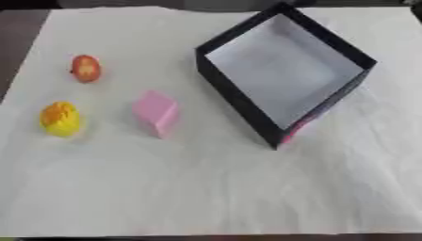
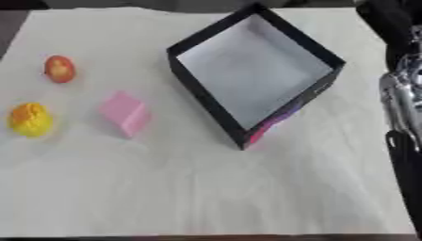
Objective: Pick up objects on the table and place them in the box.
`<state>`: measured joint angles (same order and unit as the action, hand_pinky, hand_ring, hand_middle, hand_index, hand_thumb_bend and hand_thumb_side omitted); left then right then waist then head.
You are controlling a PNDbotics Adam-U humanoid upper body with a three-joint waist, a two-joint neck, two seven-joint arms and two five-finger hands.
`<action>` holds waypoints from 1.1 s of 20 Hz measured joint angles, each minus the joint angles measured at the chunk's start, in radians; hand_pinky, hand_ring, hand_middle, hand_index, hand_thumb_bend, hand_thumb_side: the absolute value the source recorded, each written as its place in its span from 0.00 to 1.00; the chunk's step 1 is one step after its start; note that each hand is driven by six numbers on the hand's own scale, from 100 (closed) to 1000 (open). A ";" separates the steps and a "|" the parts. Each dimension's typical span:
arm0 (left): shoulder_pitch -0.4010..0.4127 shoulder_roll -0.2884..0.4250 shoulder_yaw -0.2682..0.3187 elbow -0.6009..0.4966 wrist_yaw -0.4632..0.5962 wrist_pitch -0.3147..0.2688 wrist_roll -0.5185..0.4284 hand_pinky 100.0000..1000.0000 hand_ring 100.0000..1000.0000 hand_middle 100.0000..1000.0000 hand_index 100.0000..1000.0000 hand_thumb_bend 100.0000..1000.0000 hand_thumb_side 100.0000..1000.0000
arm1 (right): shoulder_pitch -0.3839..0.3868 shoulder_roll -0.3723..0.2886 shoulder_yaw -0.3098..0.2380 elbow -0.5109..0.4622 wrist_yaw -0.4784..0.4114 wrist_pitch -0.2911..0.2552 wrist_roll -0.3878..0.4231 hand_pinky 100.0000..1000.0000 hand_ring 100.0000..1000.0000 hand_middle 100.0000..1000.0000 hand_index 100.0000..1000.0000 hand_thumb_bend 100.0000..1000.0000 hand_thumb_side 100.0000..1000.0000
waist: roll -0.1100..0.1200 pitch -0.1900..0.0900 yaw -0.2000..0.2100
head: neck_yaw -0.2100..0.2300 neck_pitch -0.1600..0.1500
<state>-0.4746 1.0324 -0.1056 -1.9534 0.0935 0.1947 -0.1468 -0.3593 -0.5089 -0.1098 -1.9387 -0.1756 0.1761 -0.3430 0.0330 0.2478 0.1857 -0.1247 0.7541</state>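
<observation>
A black box (image 1: 239, 96) with a white inside stands open and empty at the upper middle of the white cloth, turned corner-on. Left of it lie three things, each apart from the others: a pink block (image 1: 156, 113), a yellow rounded object (image 1: 60, 119) with an orange top, and a small red-orange rounded object (image 1: 85, 68) farther back. My right arm runs down the right edge of the right eye view, black and silver, with the hand (image 2: 407, 157) low at that edge, well to the right of the box and touching nothing. My left hand does not show.
The white cloth (image 1: 206, 188) covers nearly the whole table, with a dark table edge (image 1: 16, 42) showing at the far left. The box's near corner shows a pink patch (image 2: 257, 134) on its outer wall.
</observation>
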 measured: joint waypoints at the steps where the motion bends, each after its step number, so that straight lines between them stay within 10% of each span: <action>1: -0.013 0.025 -0.022 -0.007 -0.008 0.009 -0.082 0.78 0.79 0.82 0.89 0.48 0.68 | 0.000 -0.001 0.000 0.000 0.000 0.000 0.001 0.83 0.79 0.78 0.91 0.22 0.25 | 0.001 0.000 -0.002 | 0.001 0.000; 10: -0.138 0.085 -0.178 -0.037 -0.119 0.027 -0.688 0.82 0.83 0.83 0.91 0.55 0.65 | -0.001 -0.006 0.011 0.000 0.001 0.001 0.014 0.83 0.79 0.77 0.91 0.22 0.25 | 0.008 0.000 -0.013 | 0.017 0.008; 22: -0.264 0.017 -0.336 0.064 -0.380 -0.054 -0.759 0.84 0.86 0.83 0.90 0.77 0.09 | -0.001 -0.006 0.018 0.000 0.004 0.005 0.023 0.83 0.79 0.77 0.91 0.22 0.26 | 0.014 0.000 -0.019 | 0.029 0.009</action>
<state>-0.7385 1.0496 -0.4412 -1.8899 -0.2869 0.1411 -0.9060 -0.3601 -0.5151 -0.0918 -1.9384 -0.1717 0.1814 -0.3203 0.0468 0.2478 0.1666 -0.0954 0.7632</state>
